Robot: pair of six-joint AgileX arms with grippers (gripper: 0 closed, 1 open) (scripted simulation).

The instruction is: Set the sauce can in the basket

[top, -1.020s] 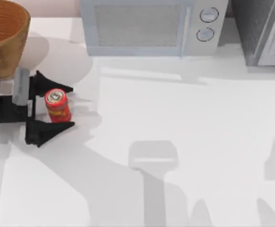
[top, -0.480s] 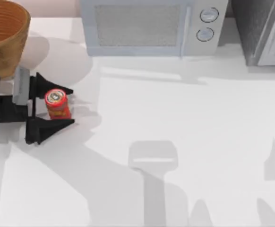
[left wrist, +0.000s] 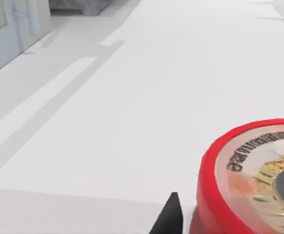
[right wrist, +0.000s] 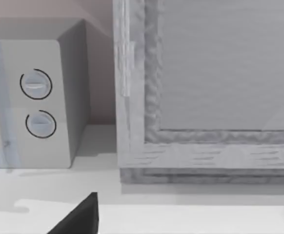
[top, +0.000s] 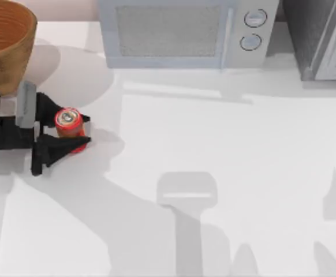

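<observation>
The sauce can [top: 70,126], red with a yellow band and a silver top, stands upright at the table's left. My left gripper [top: 85,130] reaches in from the left edge, its two black fingers pressed against the can's sides, shut on it. The left wrist view shows the can's red-ringed top [left wrist: 259,180] very close, beside a black fingertip [left wrist: 169,218]. The wicker basket [top: 6,43] stands at the far left corner, just behind the left gripper. A dark part of my right gripper [right wrist: 81,218] hangs parked before the microwave.
A white microwave [top: 182,32] stands along the back edge, its two dials [right wrist: 34,84] in the right wrist view. A grey cabinet [top: 324,37] fills the back right corner. Bare white table [top: 214,173] spreads to the right of the can.
The left gripper's fingers have closed in from a wide gap onto the can's sides. The can has stayed in its place.
</observation>
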